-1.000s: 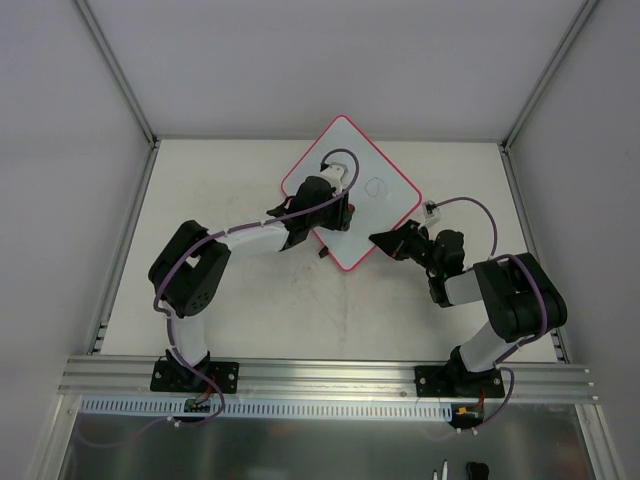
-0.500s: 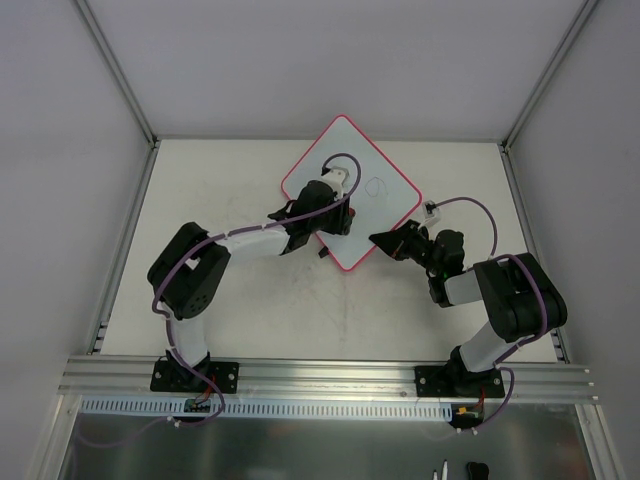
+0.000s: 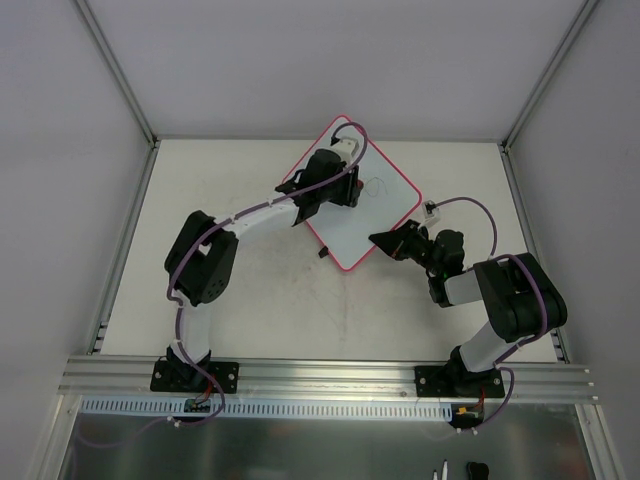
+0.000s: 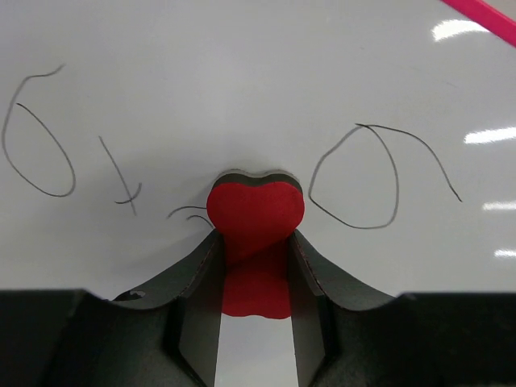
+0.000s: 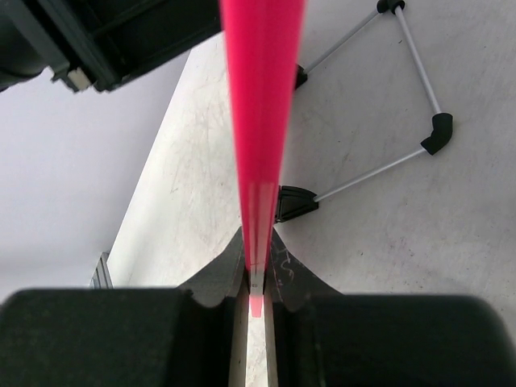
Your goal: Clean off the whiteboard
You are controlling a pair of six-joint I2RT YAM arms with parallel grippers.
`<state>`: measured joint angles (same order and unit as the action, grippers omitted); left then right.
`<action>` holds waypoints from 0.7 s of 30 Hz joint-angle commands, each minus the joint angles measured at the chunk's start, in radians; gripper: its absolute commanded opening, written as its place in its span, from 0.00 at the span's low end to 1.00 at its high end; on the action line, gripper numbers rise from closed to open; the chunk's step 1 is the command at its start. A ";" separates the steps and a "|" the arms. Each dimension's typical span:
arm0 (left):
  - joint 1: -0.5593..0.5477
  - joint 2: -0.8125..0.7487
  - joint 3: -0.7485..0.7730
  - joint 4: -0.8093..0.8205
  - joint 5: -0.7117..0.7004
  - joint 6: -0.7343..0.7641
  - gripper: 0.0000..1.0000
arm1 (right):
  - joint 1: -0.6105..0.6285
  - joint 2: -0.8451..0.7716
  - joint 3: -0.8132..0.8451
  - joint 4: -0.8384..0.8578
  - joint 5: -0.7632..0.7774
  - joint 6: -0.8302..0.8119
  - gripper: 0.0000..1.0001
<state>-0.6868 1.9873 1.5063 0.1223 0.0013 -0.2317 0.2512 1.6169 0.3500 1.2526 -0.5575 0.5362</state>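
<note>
The whiteboard (image 3: 385, 215) lies turned like a diamond at the table's back middle, white with a pink-red rim. Dark scribbles (image 4: 363, 173) show on it in the left wrist view. My left gripper (image 3: 345, 188) is shut on a small red eraser block (image 4: 255, 211), pressed on the board between two scribbled loops. My right gripper (image 3: 380, 240) is shut on the board's near right rim (image 5: 260, 121), which shows edge-on in the right wrist view.
A thin wire stand with black feet (image 5: 363, 169) shows under the board in the right wrist view. A small black clip (image 3: 323, 252) sticks out at the board's near left edge. Metal frame posts and grey walls bound the table.
My left gripper has slid the eraser from the board's near left part toward the far middle. The loop scribble near it is still whole. The right arm has not moved.
</note>
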 commanded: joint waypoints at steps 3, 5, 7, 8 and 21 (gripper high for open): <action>0.059 0.050 0.051 -0.044 0.035 0.028 0.31 | 0.025 -0.025 0.040 0.278 -0.070 -0.025 0.00; 0.079 0.057 0.054 -0.047 0.035 0.029 0.31 | 0.025 -0.026 0.040 0.278 -0.070 -0.024 0.00; 0.099 0.059 0.058 -0.055 0.043 0.026 0.31 | 0.026 -0.026 0.038 0.278 -0.070 -0.025 0.00; 0.113 0.061 0.060 -0.058 0.045 0.022 0.31 | 0.026 -0.028 0.038 0.278 -0.070 -0.025 0.00; 0.222 0.070 0.077 -0.098 0.134 -0.017 0.31 | 0.030 -0.026 0.043 0.278 -0.071 -0.024 0.00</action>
<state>-0.4473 2.0617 1.5517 0.0345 0.0811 -0.2329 0.2588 1.6169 0.3546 1.2560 -0.5682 0.5381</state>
